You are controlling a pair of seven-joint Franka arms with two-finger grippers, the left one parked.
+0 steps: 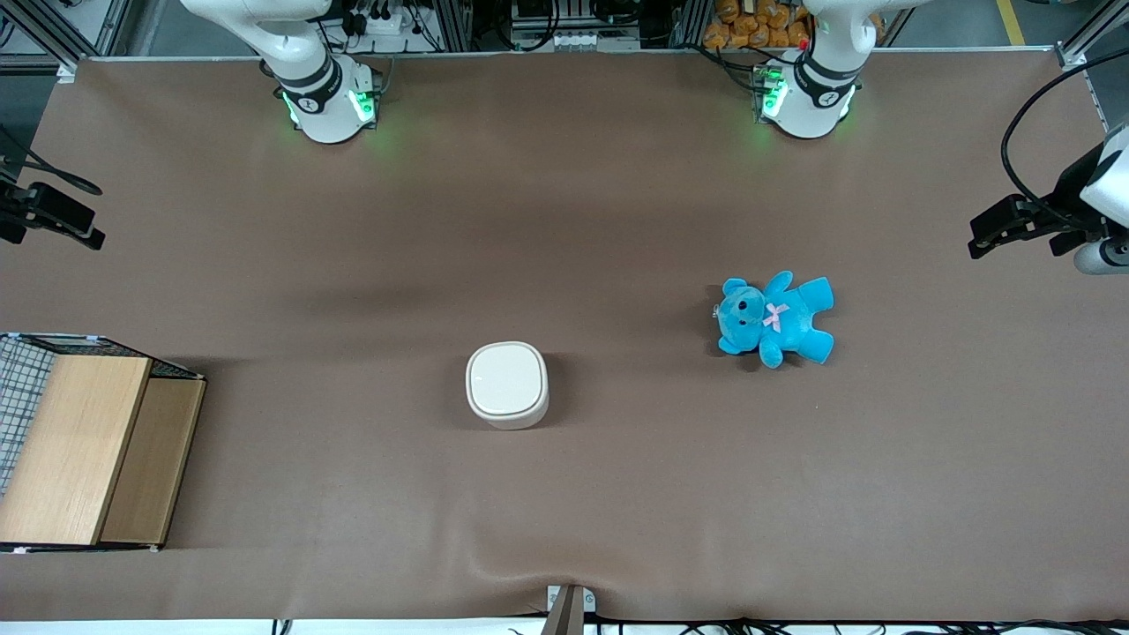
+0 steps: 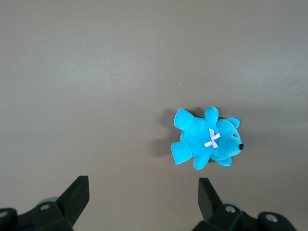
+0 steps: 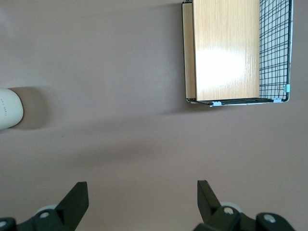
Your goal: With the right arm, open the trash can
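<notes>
Two things share the brown table cover with the target in the front view: the small cream-white rounded-square plastic trash can [image 1: 507, 384], lid flat and shut; a blue plush teddy [image 1: 774, 318] well apart from the can toward the parked arm's end; and a light wooden box with a wire-mesh side [image 1: 84, 445] well apart from it toward the working arm's end. The right arm's black two-finger gripper [image 1: 48, 216] hangs at that same end, far from the can. In the left wrist view, only the teddy shows. In the right wrist view, the gripper [image 3: 143, 202] has its fingers spread wide, holding nothing, with only an edge of the can showing. Risks: the long reach may arrive off-centre; a sideways push would slide or tip the light can rather than lift its lid.
</notes>
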